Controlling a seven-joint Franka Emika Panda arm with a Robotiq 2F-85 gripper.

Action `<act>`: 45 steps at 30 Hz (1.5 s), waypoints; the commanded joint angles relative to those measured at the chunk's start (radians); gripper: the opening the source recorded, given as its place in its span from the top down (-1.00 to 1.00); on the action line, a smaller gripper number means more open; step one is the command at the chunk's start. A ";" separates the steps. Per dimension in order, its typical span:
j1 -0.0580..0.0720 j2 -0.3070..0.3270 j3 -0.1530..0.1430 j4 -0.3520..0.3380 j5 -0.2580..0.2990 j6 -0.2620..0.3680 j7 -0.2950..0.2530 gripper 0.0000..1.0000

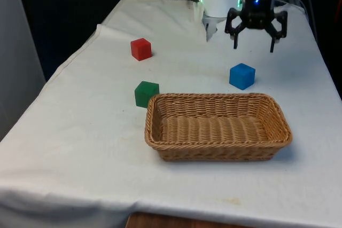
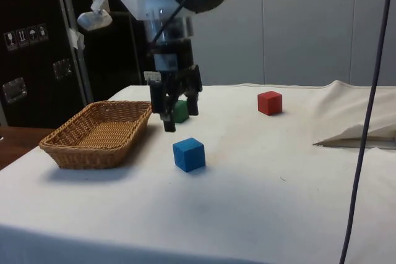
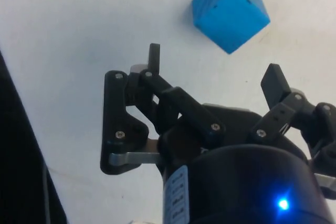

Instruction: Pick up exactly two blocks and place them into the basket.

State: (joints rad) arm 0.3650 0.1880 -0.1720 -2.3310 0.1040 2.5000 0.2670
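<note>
Jaws stand wide apart with nothing between them; the gripper (image 1: 255, 40) hangs in the air above the cloth, near the blue block (image 1: 242, 76) but not over it, to the right of it in the front view.

From where I'm standing, the basket (image 1: 151, 111) is the biggest thing in play, and the biggest worry. It sits empty near the table's front edge, light wicker on smooth cloth. A block dropped from too high could bounce out over the low rim, and an arm swinging in low could catch the rim and shove the whole basket along.

The arm comes next. It has to shift towards the blue block before going down. If it drops from its present spot, I judge one finger (image 3: 153, 60) would land on the block's top or push it aside rather than straddle it.

Then the blocks. The blue one sits turned at an angle to the fingers, as the wrist view shows, so closing on its corners could twist it or squeeze it out. The green block (image 1: 146, 93) lies just beside the basket's corner on the front view's left, perhaps touching it; there is little room there for a finger. The red block (image 1: 141, 48) stands well apart, with room all round.

Count matters too: three blocks, only two wanted.
</note>
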 commanded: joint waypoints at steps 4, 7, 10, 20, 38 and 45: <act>-0.017 0.034 -0.004 -0.014 0.034 0.058 -0.048 -1.00; -0.022 0.045 -0.008 -0.020 0.042 0.075 -0.066 -1.00; -0.027 0.064 -0.017 -0.025 0.061 0.096 -0.100 -1.00; -0.036 0.138 -0.010 -0.023 0.113 0.172 -0.149 -1.00; -0.048 0.170 -0.002 -0.018 0.290 0.197 -0.275 -1.00; -0.051 0.154 -0.040 -0.037 0.372 0.178 -0.387 -1.00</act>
State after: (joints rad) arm 0.3240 0.3560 -0.2150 -2.3610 0.4560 2.6870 -0.0950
